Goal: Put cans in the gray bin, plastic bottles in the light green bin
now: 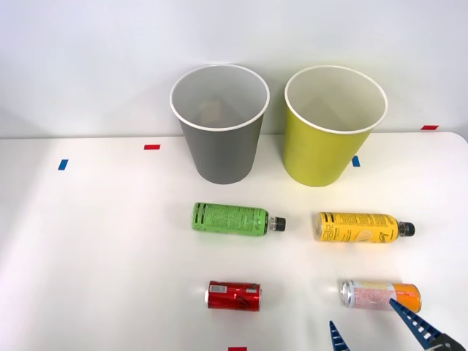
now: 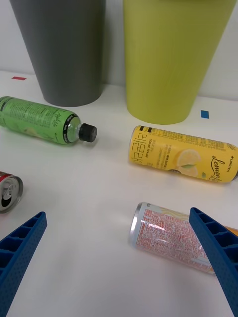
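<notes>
Fingers (image 2: 210,247) spread, partly hiding orange-and-pink can (image 2: 168,235)

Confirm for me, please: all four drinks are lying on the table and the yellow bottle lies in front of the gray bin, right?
Not quite. In the front view the yellow bottle lies in front of the light green bin; the green bottle is the one before the gray bin. All four drinks are indeed lying down.
</notes>
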